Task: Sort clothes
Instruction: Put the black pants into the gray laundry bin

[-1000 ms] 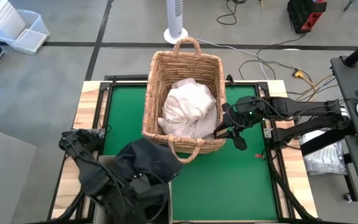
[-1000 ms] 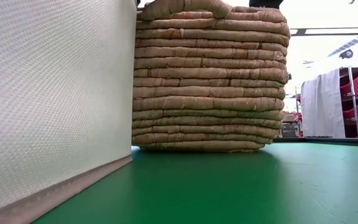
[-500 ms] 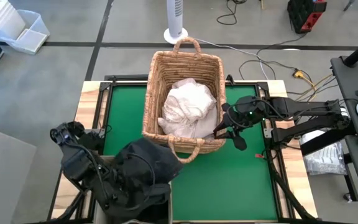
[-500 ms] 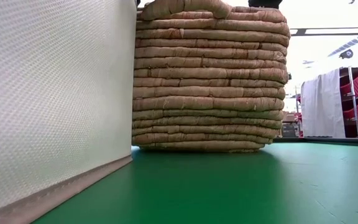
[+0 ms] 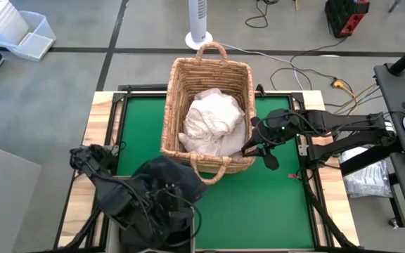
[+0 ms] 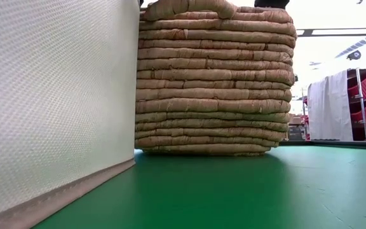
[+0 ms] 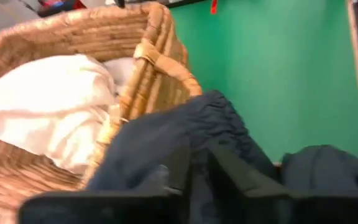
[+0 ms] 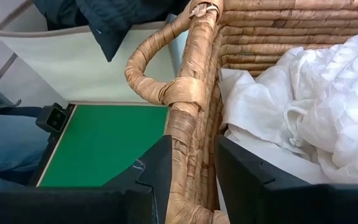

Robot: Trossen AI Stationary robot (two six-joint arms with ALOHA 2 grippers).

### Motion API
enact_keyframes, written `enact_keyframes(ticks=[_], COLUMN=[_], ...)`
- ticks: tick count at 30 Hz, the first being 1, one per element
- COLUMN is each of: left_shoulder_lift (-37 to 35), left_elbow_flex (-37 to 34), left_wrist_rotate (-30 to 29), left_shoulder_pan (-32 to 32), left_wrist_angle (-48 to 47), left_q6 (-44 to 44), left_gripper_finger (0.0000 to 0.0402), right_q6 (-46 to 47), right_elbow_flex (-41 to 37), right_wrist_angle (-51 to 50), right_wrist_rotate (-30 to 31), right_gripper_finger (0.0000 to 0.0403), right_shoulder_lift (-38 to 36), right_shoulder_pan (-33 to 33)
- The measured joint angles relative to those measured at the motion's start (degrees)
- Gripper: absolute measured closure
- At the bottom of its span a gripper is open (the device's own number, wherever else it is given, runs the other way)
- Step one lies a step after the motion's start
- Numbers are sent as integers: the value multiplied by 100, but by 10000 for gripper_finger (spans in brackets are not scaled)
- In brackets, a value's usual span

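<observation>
- Clothes, from the high view: white garments (image 5: 213, 121) heaped inside the wicker basket (image 5: 176, 95) at the middle of the green table (image 5: 273, 204); a dark garment (image 5: 166, 184) bunched at the basket's near handle, over the beige bin, mostly hidden under the left arm. Right gripper (image 5: 253, 149) parked at the basket's right wall; left gripper buried among cables and dark cloth, not made out here.
- From the low view: nothing of the clothes seen; blocked by the bin's woven wall (image 6: 49, 102) and the basket's side (image 6: 215, 83), standing close together on the green mat.
- From the left wrist view: left gripper (image 7: 197, 163) closed on the dark garment (image 7: 166, 140), beside the basket handle (image 7: 166, 62); white garments (image 7: 48, 112) within the basket.
- From the right wrist view: right gripper (image 8: 192, 163) astride the basket's wall (image 8: 188, 130), one finger (image 8: 157, 168) outside, the other inside by the white garments (image 8: 303, 112); whether pressing the wicker, cannot tell. Dark garment (image 8: 110, 15) draped over the bin's edge (image 8: 86, 53); a person's jeans-clad leg (image 8: 8, 146) past the table's edge.
</observation>
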Motion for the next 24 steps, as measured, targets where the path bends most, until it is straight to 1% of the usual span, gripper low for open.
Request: enact_keyframes(ticks=[1,2,6,12,17,24], left_shoulder_lift=[1,-17,-121,-121,-156,-777], left_elbow_flex=[-2,-2,7,-166,-654,-1886], left_wrist_rotate=[-89,-205,-228,-138,-40,218], left_shoulder_pan=[2,2,2,26,44,46], left_wrist_angle=[-3,1,-3,-3,4,3], left_q6=[75,80,88,51,-4,-861], left_gripper_finger=[381,387,399,401,401,401], right_q6=[0,4,9,11,18,105], right_elbow_flex=[-8,-25,-95,-203,-222,-222], right_wrist_angle=[0,11,36,158,213,227], right_wrist_rotate=[0,2,2,2,2,0], right_gripper_finger=[294,293,287,277,273,285], right_shoulder_lift=[0,0,0,0,-1,-2], right_shoulder_pan=[0,0,0,0,0,0])
